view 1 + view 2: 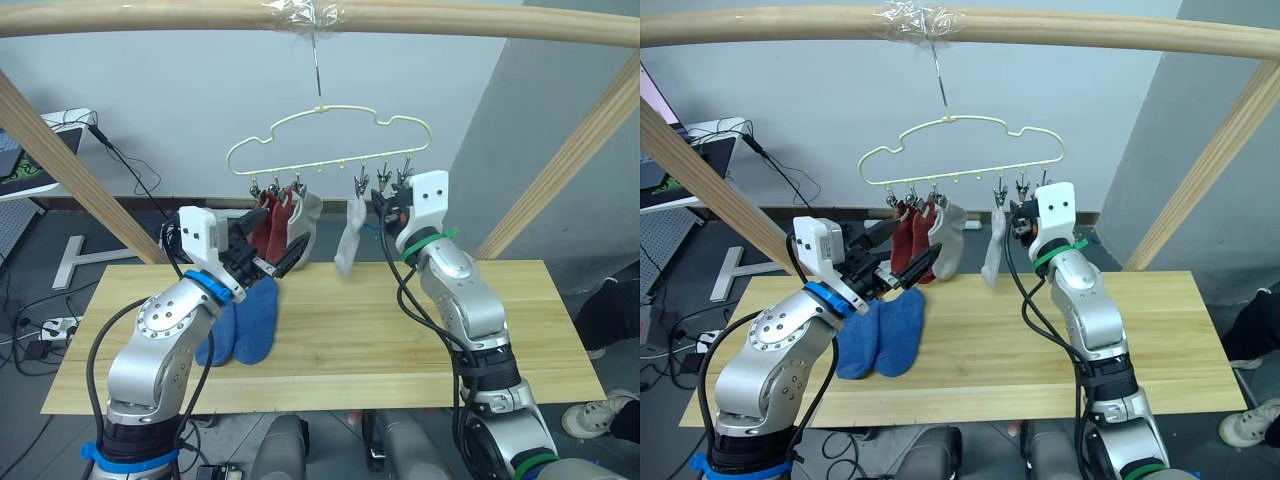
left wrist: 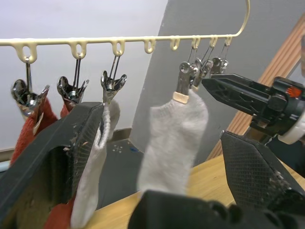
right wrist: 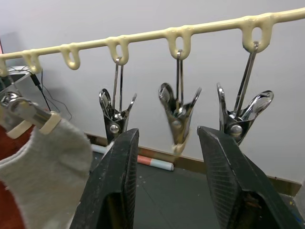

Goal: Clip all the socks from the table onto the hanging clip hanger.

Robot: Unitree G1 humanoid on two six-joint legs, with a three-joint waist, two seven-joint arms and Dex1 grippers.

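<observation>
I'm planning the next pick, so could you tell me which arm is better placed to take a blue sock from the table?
The left. Its open claw hangs just above the two blue socks on the table. The right claw, also open, is up at the empty clips of the clip hanger.

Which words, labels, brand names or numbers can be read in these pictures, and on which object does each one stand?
There is no readable text.
The right gripper carries a small orange mark on its black body; it is too small and blurred to read.
The clip hanger, the socks and the table bear no print.
</observation>
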